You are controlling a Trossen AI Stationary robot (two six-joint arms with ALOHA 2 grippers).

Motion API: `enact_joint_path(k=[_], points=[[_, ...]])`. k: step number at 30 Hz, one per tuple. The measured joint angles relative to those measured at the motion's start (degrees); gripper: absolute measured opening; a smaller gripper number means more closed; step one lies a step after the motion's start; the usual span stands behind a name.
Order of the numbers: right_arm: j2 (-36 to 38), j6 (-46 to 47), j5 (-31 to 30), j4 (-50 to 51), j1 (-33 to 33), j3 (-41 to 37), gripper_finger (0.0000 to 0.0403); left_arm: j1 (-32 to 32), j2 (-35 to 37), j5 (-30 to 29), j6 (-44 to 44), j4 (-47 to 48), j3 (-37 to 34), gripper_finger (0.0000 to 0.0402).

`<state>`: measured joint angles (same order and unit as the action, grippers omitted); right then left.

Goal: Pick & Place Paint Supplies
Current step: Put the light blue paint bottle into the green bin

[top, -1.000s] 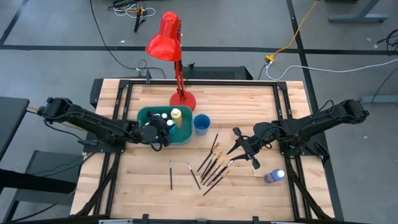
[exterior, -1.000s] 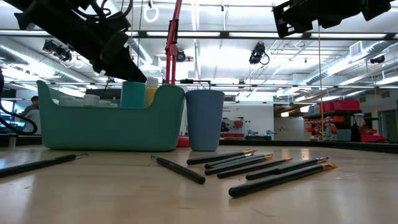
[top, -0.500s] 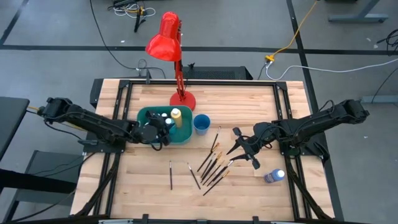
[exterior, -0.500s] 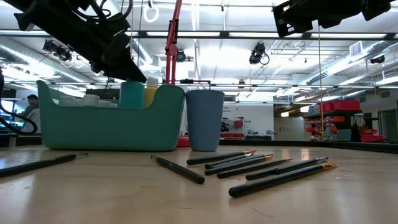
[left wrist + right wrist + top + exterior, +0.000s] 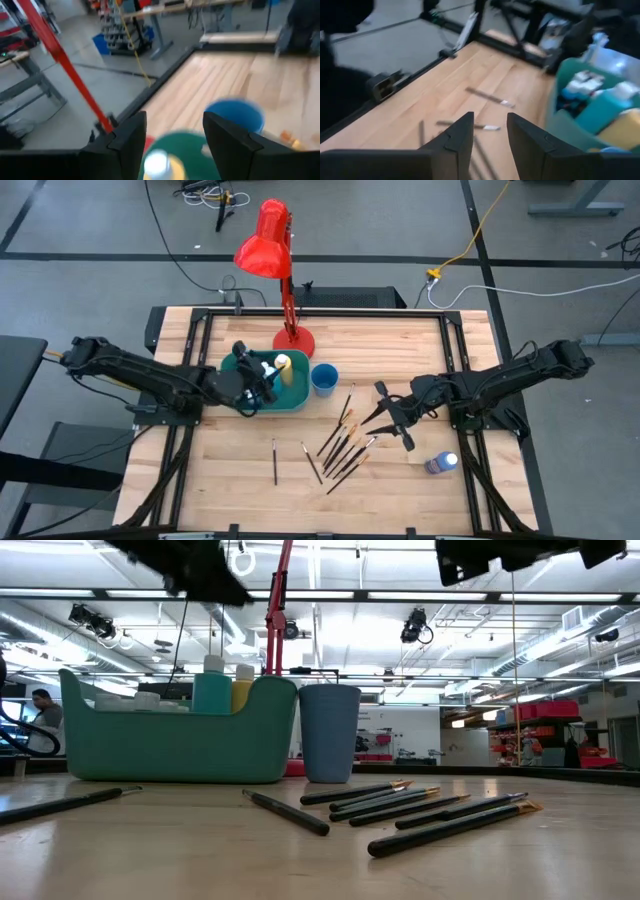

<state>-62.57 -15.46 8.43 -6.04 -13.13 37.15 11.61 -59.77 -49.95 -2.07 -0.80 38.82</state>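
Left gripper (image 5: pixel 262 377): fingers spread, empty, above the teal bin (image 5: pixel 236 366); risen since earlier.
Right gripper (image 5: pixel 386 418): parted, empty, over the brushes (image 5: pixel 340 448).
Bottles: yellow bottle (image 5: pixel 284 364) in the bin; blue bottle (image 5: pixel 441 464) lying near the right arm.
Blue cup (image 5: pixel 324 378): beside the bin.

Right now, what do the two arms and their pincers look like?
Both arms are dark, nearly black, built of slim jointed links. The left pincer and the right pincer each end in two dark fingers, broad and flat with angled tips in the wrist views. I can't make out any markings.
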Motion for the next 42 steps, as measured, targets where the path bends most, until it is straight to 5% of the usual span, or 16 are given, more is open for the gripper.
enact_joint_path(k=[5,10,23,36,42], points=[[0.3,5.1,-6.0,-3.8,-0.3,0.2,0.0127,2.1,1.2,2.9,1.4,-0.2,4.2,0.0206],[1.3,7.8,-11.4,2.8,-2.9,2.5,0.0135,4.7,0.6,6.0,2.7,0.7,4.0,0.0206],[8.7,19.4,-8.8,38.3,-14.0,16.7,0.0182,7.4,-6.0,5.9,-5.6,1.5,4.0,0.0206],[14.5,25.3,-2.9,50.0,-24.1,14.8,0.0180,7.3,-7.8,5.9,-4.0,-7.3,4.0,0.0206],[17.9,27.2,-0.9,44.4,-29.2,5.9,0.0180,7.3,-7.8,5.9,-4.6,-7.9,4.0,0.0206]])
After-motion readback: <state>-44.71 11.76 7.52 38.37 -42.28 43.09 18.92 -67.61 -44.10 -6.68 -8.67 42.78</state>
